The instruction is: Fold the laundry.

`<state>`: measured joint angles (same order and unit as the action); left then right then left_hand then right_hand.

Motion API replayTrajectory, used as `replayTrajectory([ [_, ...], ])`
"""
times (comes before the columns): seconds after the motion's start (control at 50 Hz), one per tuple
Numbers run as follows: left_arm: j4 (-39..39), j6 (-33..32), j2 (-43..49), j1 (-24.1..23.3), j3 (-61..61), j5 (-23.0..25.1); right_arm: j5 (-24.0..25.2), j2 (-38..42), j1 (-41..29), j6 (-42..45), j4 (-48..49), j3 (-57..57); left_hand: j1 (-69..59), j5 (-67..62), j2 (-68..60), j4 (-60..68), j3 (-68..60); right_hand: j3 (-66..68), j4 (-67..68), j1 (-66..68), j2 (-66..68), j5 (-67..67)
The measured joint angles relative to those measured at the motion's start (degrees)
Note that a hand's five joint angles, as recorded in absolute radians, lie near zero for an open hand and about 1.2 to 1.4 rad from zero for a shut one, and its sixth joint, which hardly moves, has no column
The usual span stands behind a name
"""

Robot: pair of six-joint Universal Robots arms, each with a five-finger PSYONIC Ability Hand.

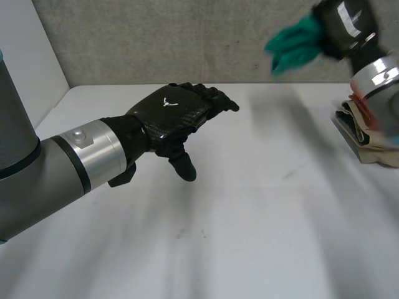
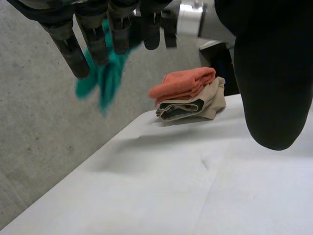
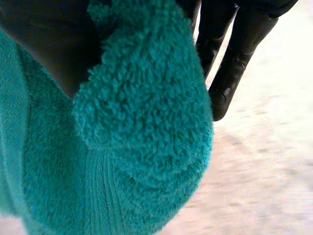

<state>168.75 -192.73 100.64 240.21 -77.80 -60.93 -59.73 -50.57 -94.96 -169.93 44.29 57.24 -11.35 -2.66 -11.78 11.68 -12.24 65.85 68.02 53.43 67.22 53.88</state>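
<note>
Nearest us, the left hand hovers over the bare white worktop, fingers loosely extended and holding nothing. Further out, on the robot's right, sits the finished pile (an orange cloth folded on top of a beige cloth). Beyond that, high above the worktop, the right hand has the teal towel in its grasp, well apart from the left hand and clear of the surface. I'd call this the stacking step: a folded piece carried to the pile. Next it needs lowering onto the top of the finished pile.
</note>
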Motion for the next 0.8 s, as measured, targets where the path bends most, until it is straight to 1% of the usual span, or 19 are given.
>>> replayTrajectory([
  [0.02, 0.0, 0.03, 0.0, 0.0, 0.0, 0.0, -0.07, 0.43, 1.55, -1.89, 0.61, -2.35, 0.0, -0.01, 0.0, 0.0, 0.0, 0.11, 0.0, 0.0, 0.0, 0.0],
  [0.04, 0.0, 0.03, 0.0, 0.0, 0.0, 0.0, -0.07, 0.43, 1.55, -1.89, 0.61, -2.35, 0.0, -0.01, 0.0, 0.0, 0.0, 0.11, 0.0, 0.0, 0.0, 0.0],
  [0.1, 0.0, 0.06, 0.01, 0.0, -0.02, 0.02, 0.04, 2.01, 6.22, -6.61, 1.67, -7.78, 0.0, 0.0, 0.0, 0.0, 0.0, 0.48, 0.0, 0.0, 0.0, 0.0],
  [0.18, 0.0, 0.07, 0.06, -0.03, -0.06, 0.02, 1.18, 4.18, 11.41, -10.04, 2.9, -10.7, 0.0, 0.0, 0.0, 0.0, 0.0, 0.5, 0.0, 0.0, 0.0, 0.0],
  [0.22, 0.0, 0.07, 0.07, -0.03, -0.06, 0.02, 1.4, 4.44, 11.88, -10.28, 3.06, -10.82, 0.0, 0.0, 0.0, 0.0, 0.0, 0.5, 0.0, 0.0, 0.0, 0.0],
  [0.24, -0.01, 0.07, 0.11, -0.06, -0.07, 0.02, 2.63, 5.83, 14.0, -11.24, 3.85, -11.08, 0.0, 0.01, 0.0, 0.0, 0.0, 0.5, 0.0, 0.0, 0.0, 0.0],
  [0.28, 0.0, 0.08, 0.16, -0.1, -0.07, 0.02, 3.21, 6.46, 14.83, -11.56, 4.2, -11.08, 0.0, 0.0, 0.0, 0.0, 0.0, 0.5, 0.0, 0.0, 0.0, 0.0],
  [0.3, 0.02, 0.08, 0.23, -0.16, -0.08, 0.03, 5.54, 9.03, 17.76, -12.43, 5.28, -10.44, 0.0, -0.01, 0.0, 0.0, 0.0, 0.67, 0.03, 0.0, 0.0, 0.0],
  [0.34, 0.04, 0.07, 0.26, -0.17, -0.08, 0.02, 6.08, 9.64, 18.36, -12.54, 5.48, -10.19, 0.0, -0.01, 0.0, 0.0, 0.0, 0.67, 0.05, 0.0, 0.0, 0.0],
  [0.38, 0.07, 0.07, 0.62, -0.25, -0.1, -0.01, 8.89, 13.51, 21.87, -12.82, 6.24, -8.28, -0.01, 0.0, 0.0, 0.0, 0.0, 0.67, 0.09, 0.0, 0.0, 0.0],
  [0.46, 0.08, 0.07, 1.14, -0.35, -0.1, -0.04, 11.6, 17.83, 25.23, -12.66, 6.53, -6.15, 0.0, 0.0, 0.0, 0.0, 0.0, 0.67, 0.24, 0.0, 0.0, 0.0],
  [0.54, 0.09, 0.07, 1.59, -0.47, -0.13, -0.06, 14.83, 20.86, 27.81, -12.46, 6.53, -4.44, 0.0, 0.0, 0.0, 0.0, 0.0, 0.67, 0.27, 0.44, 0.0, 0.39],
  [0.56, 0.09, 0.07, 1.59, -0.47, -0.13, -0.06, 14.83, 20.86, 27.81, -12.46, 6.53, -4.44, 0.0, 0.0, 0.0, 0.0, 0.0, 0.67, 0.27, 0.44, 0.0, 0.39],
  [0.6, 0.09, 0.07, 1.78, -0.53, -0.15, -0.07, 17.61, 21.79, 29.55, -12.48, 6.39, -3.42, 0.0, 0.0, 0.0, 0.0, 0.01, 0.68, 0.29, 0.44, 0.0, 2.07],
  [0.64, 0.09, 0.07, 1.84, -0.56, -0.15, -0.07, 19.13, 21.9, 30.37, -12.54, 6.22, -2.96, 0.0, 0.0, 0.0, 0.0, 0.0, 0.68, 0.3, 0.44, 0.0, 2.42],
  [0.68, 0.09, 0.08, 1.85, -0.57, -0.16, -0.07, 19.41, 21.89, 30.51, -12.56, 6.18, -2.87, 0.0, 0.0, 0.0, 0.0, 0.0, 0.68, 0.3, 0.44, 0.0, 2.42],
  [0.7, 0.09, 0.11, 1.89, -0.64, -0.15, -0.07, 20.91, 21.65, 31.2, -12.69, 5.85, -2.47, 0.0, 0.0, 0.0, 0.0, 0.0, 0.68, 0.3, 0.44, 0.0, 2.54],
  [0.78, 0.09, 0.14, 2.02, -0.91, -0.12, -0.07, 21.96, 21.05, 31.59, -12.87, 5.05, -2.29, 0.0, 0.01, 0.0, 0.0, 0.0, 0.68, 0.3, 0.44, 0.0, 2.6],
  [0.8, 0.08, 0.15, 2.13, -1.14, -0.12, -0.07, 22.14, 20.5, 31.67, -12.96, 4.16, -2.29, 0.0, 0.01, 0.0, 0.0, 0.0, -1.11, -0.79, -1.22, -1.78, 1.54],
])
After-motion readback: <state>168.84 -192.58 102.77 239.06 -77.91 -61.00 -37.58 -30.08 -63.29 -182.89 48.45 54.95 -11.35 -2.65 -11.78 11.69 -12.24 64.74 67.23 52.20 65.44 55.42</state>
